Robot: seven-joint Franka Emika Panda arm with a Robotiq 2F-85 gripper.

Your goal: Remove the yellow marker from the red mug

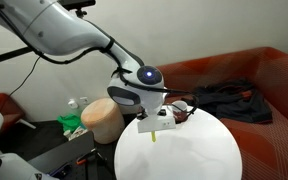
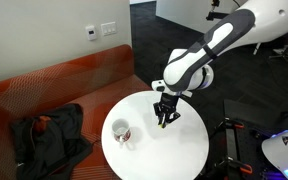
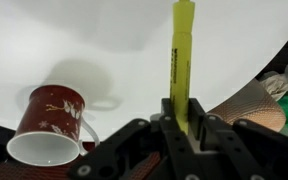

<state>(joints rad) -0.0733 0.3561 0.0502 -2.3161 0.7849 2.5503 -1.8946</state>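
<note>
Pinching slim yellow marker [image 3: 182, 50] — black tool [image 3: 184, 118]

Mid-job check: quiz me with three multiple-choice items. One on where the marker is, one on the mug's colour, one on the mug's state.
1. The yellow marker is: A inside the mug; B held in the claw; C out of sight.
2. The mug's outside is: A red; B blue; C green.
3. The mug is: A empty; B holding a pen; C covered by a lid.

B: the wrist view shows it clamped between the fingers.
A: its wall is dark red.
A: its open white inside shows nothing.
</note>
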